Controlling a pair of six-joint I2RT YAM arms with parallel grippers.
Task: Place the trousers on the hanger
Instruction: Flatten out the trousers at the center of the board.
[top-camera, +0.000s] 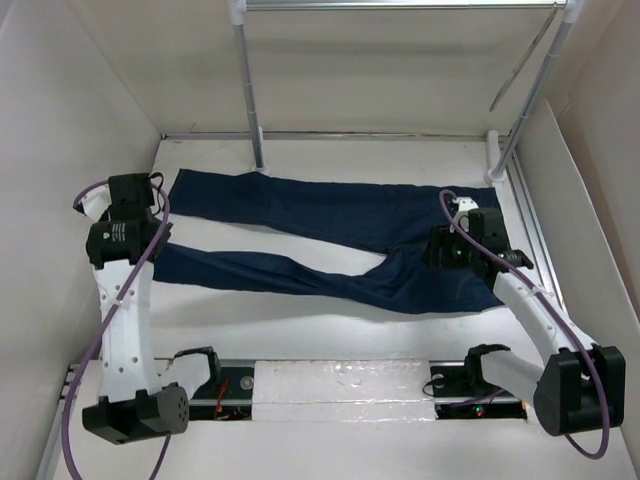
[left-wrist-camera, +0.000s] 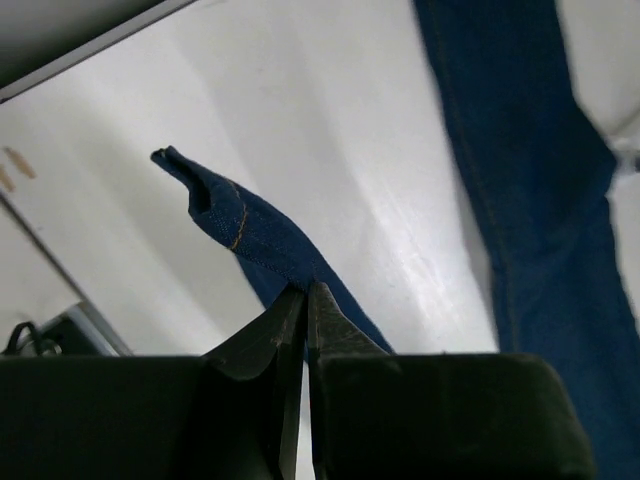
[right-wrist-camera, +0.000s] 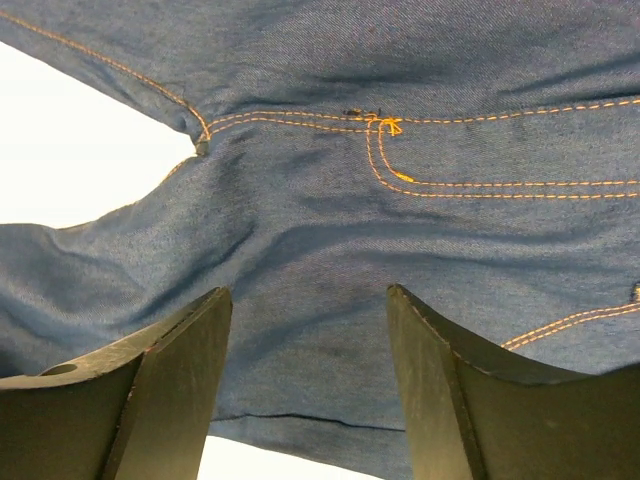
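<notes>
The dark navy trousers (top-camera: 330, 215) lie spread flat on the white table, waist to the right and both legs running left. My left gripper (left-wrist-camera: 305, 290) is shut on the hem end of the near leg (left-wrist-camera: 250, 235), which rises in a fold beyond the fingertips. In the top view it sits at the left end of that leg (top-camera: 150, 250). My right gripper (right-wrist-camera: 305, 292) is open, its fingers straddling the denim just below the crotch seam (right-wrist-camera: 350, 60); in the top view it hovers over the seat (top-camera: 445, 250). The thin grey hanger (top-camera: 522, 62) hangs slanted at the rack's right end.
Two white rack poles (top-camera: 248, 90) (top-camera: 530, 95) stand at the back of the table, joined by a metal rail (top-camera: 400, 5) on top. White walls close in the left, back and right. A mounting rail (top-camera: 340, 385) runs along the near edge.
</notes>
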